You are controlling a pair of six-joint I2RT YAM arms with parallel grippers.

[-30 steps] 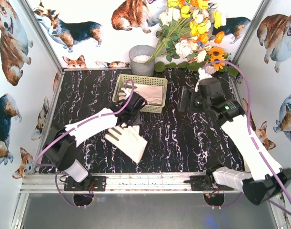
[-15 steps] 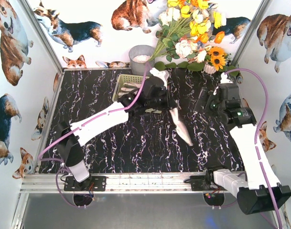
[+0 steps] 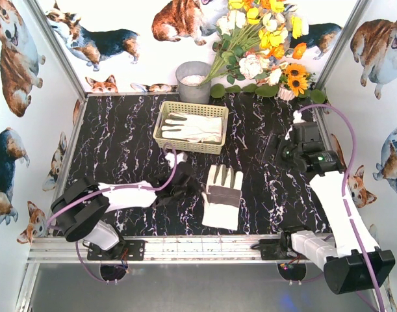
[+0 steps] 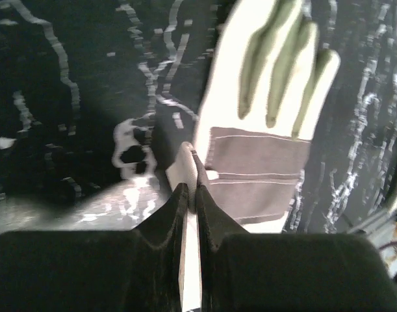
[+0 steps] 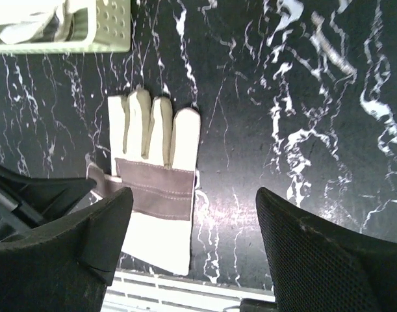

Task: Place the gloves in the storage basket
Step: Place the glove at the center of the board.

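The left arm (image 3: 123, 195) is lying low along the near edge of the counter (image 3: 120, 136), reaching right. The left jaws are pressing together on the thumb edge of a glove (image 3: 223, 196), pinching it at their tips; the left wrist view shows a thin strip of pale fabric running between them.

That glove (image 4: 263, 130) is lying flat on the counter just right of the left jaws, back up and showing its grey patches. Its cuff is pointing toward the near edge and its fingers toward the far side. It is sitting outside the basket (image 3: 160, 127), apart from it on the near side.

Farther back on the right, the right arm (image 3: 334, 201) is holding its jaws spread wide above bare counter, gripping nothing. Its wrist view is looking down on the glove (image 5: 153, 175) and a corner of the basket (image 5: 101, 26).

The basket is standing at the far middle of the counter. More gloves (image 3: 195, 127) are lying inside it; how many, I cannot tell. Just beyond it a grey pot (image 3: 193, 81) is standing against the back wall, with flowers (image 3: 263, 39) leaning to its right.
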